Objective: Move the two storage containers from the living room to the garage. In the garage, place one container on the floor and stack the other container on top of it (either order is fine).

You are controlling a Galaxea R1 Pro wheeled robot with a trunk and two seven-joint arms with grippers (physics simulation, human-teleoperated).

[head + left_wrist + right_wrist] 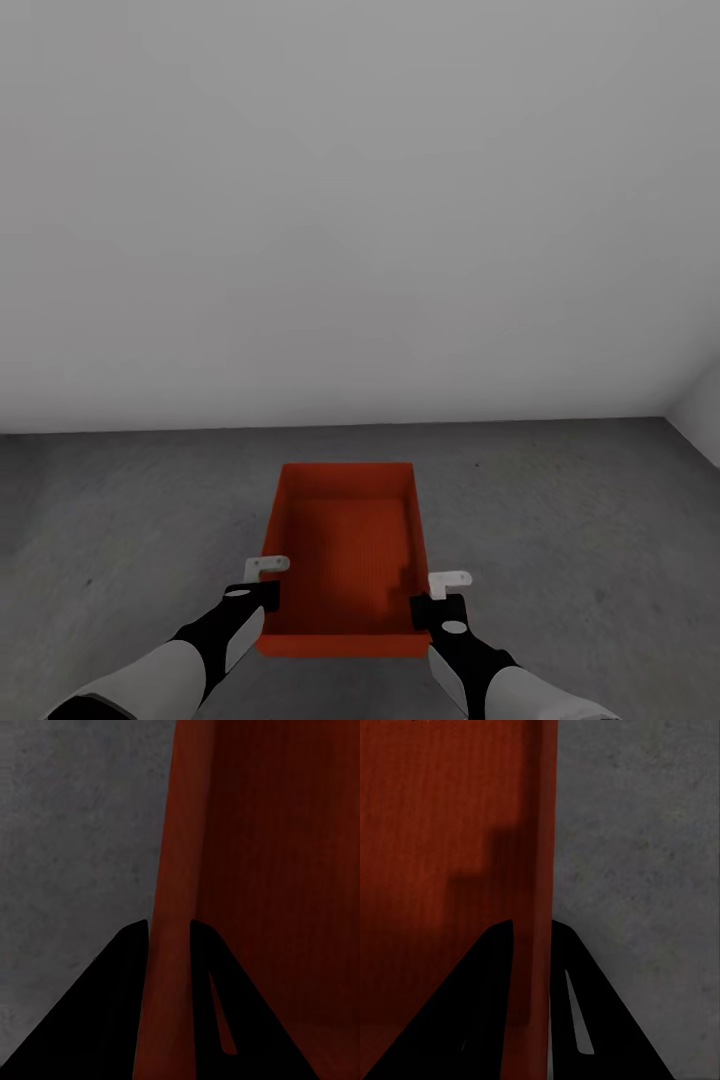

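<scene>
One orange-red storage container (345, 540), open-topped and empty, is straight ahead of me over the dark grey speckled floor (570, 520) of the garage. My left gripper (268, 592) is shut on its left wall (174, 832) near the closest corner, one finger inside and one outside. My right gripper (433, 598) is shut on the right wall (540, 825) in the same way. Whether the bin rests on the floor or hangs just above it, I cannot tell. The second container is out of view.
A plain white-grey wall (360, 200) rises beyond the bin. A second wall (702, 410) meets it at the far right corner. Bare rough floor (75, 832) spreads on both sides of the bin.
</scene>
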